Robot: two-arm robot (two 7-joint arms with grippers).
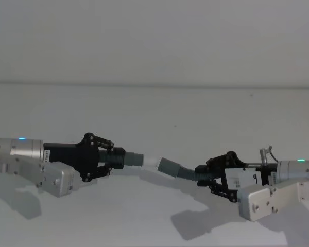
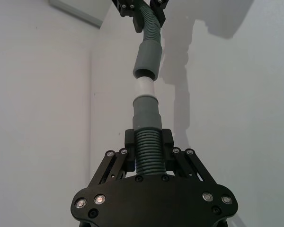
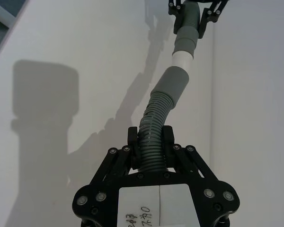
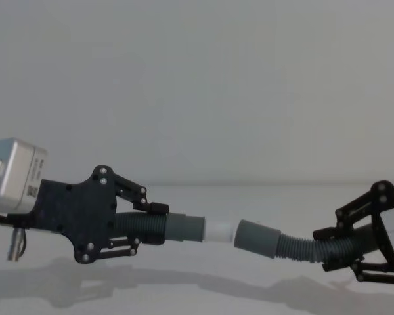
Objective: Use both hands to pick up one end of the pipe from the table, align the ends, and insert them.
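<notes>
Both end effectors are engaged, and we record them in turn: the left end effector (image 1: 110, 157), a black linked-finger unit on a silver-grey metal wrist, is clamped on the ribbed body of the left hose piece (image 4: 141, 228), a short dark grey corrugated tube, while the right end effector (image 1: 205, 175), of the same build, is clamped on the ribbed body of the right hose piece (image 4: 302, 247), which bends upward toward its mate. We judge the pick-up step complete, since in the chest view both pieces are carried clear above the pale grey-white table (image 1: 154, 108), their shadows lying separate beneath them. The left piece ends in a smooth lighter grey cuff (image 4: 185, 228) carrying a short white tip (image 4: 218, 231); the right piece ends in a plain smooth grey cuff (image 4: 257, 239). In the chest view the white tip stands just beside the mouth of the plain cuff, with a narrow gap or bare contact that we cannot resolve. The left wrist view shows the tip at the cuff's opening and close to coaxial, whereas the head view and right wrist view show the right cuff tilted against the left one's axis. In our assessment, alignment is therefore under way but not finished, and insertion is not yet achieved, as the full white tip remains exposed. Remaining work: square the right cuff to the tip and press the two together.
</notes>
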